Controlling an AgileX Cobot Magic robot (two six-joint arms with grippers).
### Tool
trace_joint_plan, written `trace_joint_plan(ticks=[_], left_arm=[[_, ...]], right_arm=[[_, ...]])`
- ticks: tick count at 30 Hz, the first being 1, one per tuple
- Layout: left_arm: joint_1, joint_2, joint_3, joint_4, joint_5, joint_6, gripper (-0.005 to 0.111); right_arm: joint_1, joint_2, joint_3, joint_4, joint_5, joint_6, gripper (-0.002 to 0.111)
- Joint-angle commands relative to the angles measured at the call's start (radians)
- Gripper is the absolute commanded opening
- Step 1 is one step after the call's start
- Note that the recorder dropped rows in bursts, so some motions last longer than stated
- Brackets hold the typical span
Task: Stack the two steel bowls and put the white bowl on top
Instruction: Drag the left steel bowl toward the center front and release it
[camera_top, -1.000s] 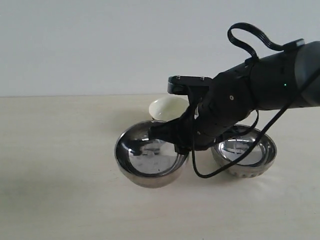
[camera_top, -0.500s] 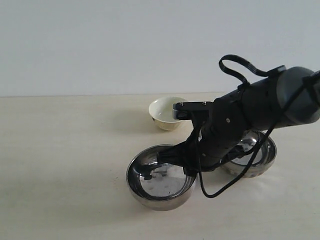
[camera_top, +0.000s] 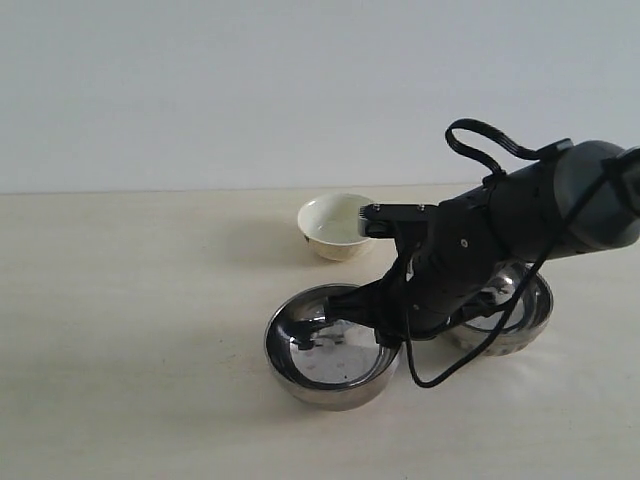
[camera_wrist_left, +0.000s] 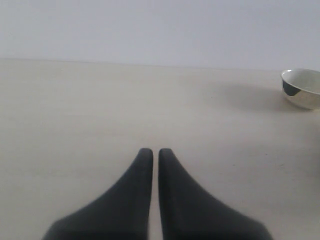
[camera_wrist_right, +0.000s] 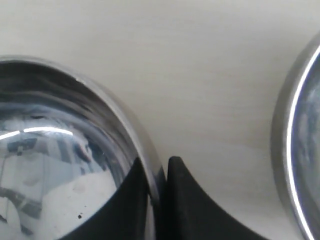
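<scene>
Smooth bowl (camera_top: 330, 365) sits nearest on the worktop (camera_top: 130, 330), its rim pinched by the right hand (camera_wrist_right: 159, 175), one finger inside. Just beside it, rightward, lies the textured bowl (camera_top: 520, 315). The white bowl (camera_top: 330, 235) stands farther back, apart. The left hand (camera_wrist_left: 151, 155) is closed, empty.

A pale cream tabletop (camera_top: 120, 330) fills the lower part of the exterior view. It is matte, with what may be a faint wood grain, though the picture is too soft to be sure. Behind it rises a plain grey-white wall (camera_top: 200, 90), meeting the tabletop's far edge in a straight horizontal line.
</scene>
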Motion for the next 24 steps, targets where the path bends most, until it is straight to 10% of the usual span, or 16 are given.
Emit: trace_joint_plan(ticks=[1, 10, 16, 24], left_arm=[[-0.005, -0.003, 0.003, 0.0, -0.008, -0.005, 0.004], [-0.005, -0.003, 0.003, 0.0, -0.008, -0.005, 0.004], [-0.005, -0.003, 0.003, 0.0, -0.008, -0.005, 0.004], [-0.005, -0.003, 0.003, 0.0, -0.008, -0.005, 0.004]], right_arm=[[-0.01, -0.012, -0.002, -0.004, 0.017, -0.005, 0.0], [-0.01, -0.012, -0.002, -0.004, 0.003, -0.01, 0.007], [-0.01, -0.012, -0.002, 0.004, -0.02, -0.01, 0.057], [-0.01, -0.026, -0.045, 0.004, 0.015, -0.016, 0.059]])
